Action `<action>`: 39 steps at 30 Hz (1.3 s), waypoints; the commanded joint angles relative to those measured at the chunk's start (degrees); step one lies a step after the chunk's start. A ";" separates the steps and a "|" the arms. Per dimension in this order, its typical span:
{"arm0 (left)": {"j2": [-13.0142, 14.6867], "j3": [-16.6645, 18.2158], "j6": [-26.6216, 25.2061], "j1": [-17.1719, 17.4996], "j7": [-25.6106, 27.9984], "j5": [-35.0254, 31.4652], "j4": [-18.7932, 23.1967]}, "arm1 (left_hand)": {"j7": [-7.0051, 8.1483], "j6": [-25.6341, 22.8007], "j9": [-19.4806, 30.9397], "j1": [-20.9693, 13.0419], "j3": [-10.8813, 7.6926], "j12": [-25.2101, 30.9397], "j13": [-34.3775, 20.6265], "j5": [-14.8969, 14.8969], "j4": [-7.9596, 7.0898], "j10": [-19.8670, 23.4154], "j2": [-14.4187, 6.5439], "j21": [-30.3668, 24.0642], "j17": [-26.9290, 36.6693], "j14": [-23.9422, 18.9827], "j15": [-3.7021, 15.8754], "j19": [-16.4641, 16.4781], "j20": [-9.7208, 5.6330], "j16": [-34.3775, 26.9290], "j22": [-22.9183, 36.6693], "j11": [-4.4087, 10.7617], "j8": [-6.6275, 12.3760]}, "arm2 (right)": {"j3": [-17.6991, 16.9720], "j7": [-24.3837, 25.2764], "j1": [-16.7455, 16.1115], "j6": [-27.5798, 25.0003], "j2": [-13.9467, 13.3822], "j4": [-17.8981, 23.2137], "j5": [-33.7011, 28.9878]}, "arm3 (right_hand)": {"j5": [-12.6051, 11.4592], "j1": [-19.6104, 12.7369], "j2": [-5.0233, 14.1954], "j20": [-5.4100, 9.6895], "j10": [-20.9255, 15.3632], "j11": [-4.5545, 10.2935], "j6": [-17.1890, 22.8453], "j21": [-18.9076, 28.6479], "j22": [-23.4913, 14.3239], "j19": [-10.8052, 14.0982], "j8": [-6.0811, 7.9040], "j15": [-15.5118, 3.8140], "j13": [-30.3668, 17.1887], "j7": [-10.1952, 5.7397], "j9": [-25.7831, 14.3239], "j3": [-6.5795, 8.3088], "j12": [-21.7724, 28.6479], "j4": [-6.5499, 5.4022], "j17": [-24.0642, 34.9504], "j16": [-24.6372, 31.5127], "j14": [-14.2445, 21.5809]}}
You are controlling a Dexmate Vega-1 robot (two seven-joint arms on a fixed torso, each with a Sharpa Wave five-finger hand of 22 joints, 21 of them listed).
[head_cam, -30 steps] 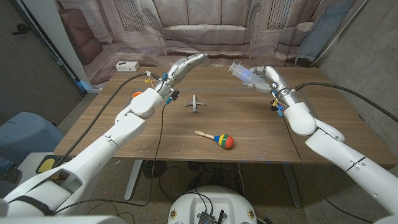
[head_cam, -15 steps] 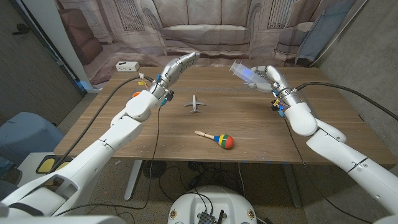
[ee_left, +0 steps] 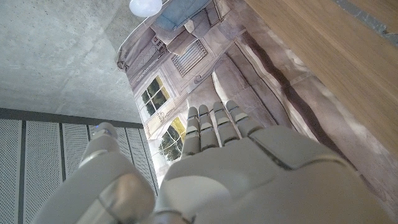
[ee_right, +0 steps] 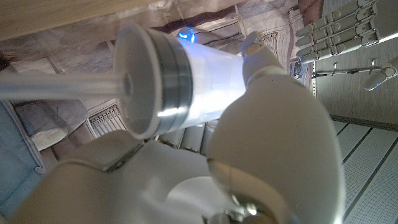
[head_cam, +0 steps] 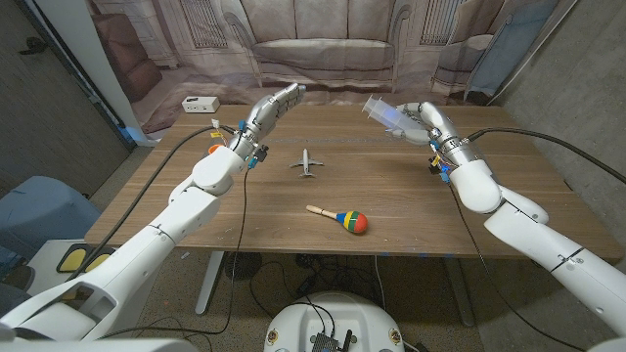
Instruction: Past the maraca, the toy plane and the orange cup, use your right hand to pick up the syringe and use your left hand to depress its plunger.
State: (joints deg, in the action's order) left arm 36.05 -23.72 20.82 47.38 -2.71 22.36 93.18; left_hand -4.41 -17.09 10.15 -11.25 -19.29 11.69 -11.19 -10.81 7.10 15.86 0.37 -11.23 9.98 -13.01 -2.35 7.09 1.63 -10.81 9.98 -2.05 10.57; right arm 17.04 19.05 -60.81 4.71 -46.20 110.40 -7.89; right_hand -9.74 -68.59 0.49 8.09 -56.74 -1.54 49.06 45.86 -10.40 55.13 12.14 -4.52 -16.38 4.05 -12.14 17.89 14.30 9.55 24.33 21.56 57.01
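Syringe, a clear plastic barrel with a long plunger rod [head_cam: 383,112], sits gripped in my right hand [head_cam: 423,121], raised over the wooden table [head_cam: 411,205]. My left hand [head_cam: 271,106] hovers apart from it, fingers straight and together, holding nothing. Between them below lies the small white toy plane [head_cam: 308,161]; nearer me, the multicoloured wooden-handled maraca [head_cam: 339,217]. What looks like the orange cup [head_cam: 214,150] peeks from behind my left forearm.

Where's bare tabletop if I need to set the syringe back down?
Bare wood lies under the right hand holding the syringe, out to the table's right edge. Also open: between maraca and left edge. The toy plane takes the middle.
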 commanded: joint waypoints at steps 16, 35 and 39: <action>0.25 -0.05 -1.26 1.07 0.51 0.71 0.85 | -0.06 -0.38 0.16 -0.57 0.12 0.41 -0.15 0.05 0.04 0.40 -0.31 -0.06 0.24 -0.14 -0.46 0.34 0.21 0.01 0.21 -0.11 0.25 | 0.56 -1.90 2.01 -7.52 -2.68 0.57 -2.75 | -0.34 1.42 9.62 0.64 -2.02 0.62 5.86 0.54 0.01 -0.57 0.15 -6.36 -0.35 -5.36 -0.28 5.24 0.04 -4.97 0.21 -0.19 4.33; 0.36 0.12 -1.68 1.83 1.66 0.20 1.87 | -0.16 -0.45 0.17 -0.56 0.18 0.42 -0.16 0.07 0.00 0.45 -0.40 -0.03 0.25 -0.07 -0.45 0.27 0.32 0.06 0.21 0.11 0.26 | 3.90 -3.96 6.10 -10.12 -1.96 -4.93 -0.61 | -0.31 1.44 9.60 0.56 -2.05 0.50 5.92 1.10 0.06 -0.86 0.13 -6.36 -0.42 -5.45 -0.28 5.30 -0.05 -4.79 0.39 -0.25 4.15; 0.14 0.30 -1.69 2.32 2.82 -0.30 2.34 | -0.22 -0.71 0.17 -0.58 0.20 0.55 -0.16 0.08 -0.01 0.82 -0.46 -0.25 0.24 -0.27 -0.25 0.87 -1.00 -0.01 0.21 -0.11 0.34 | 4.81 -4.46 7.07 -10.19 -1.15 -6.95 0.92 | -0.30 1.46 9.60 0.54 -2.02 0.49 5.97 1.23 0.07 -0.89 0.14 -6.30 -0.43 -5.43 -0.27 5.31 -0.09 -4.77 0.44 -0.24 4.14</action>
State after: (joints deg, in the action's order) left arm 36.42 -23.72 19.27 48.93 -1.62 22.87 94.71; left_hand -4.40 -17.09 10.15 -11.26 -19.29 11.69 -11.19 -10.81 7.11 15.86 0.36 -11.23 9.99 -13.00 -2.35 7.24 1.47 -10.80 9.98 -2.05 10.58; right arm 19.78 15.92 -56.19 -4.42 -48.63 107.64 -9.70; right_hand -9.69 -68.59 0.49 7.85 -56.74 -1.54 49.12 46.83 -10.23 54.73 11.88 -4.52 -16.63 3.96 -12.14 17.89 13.85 9.53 24.60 21.28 57.01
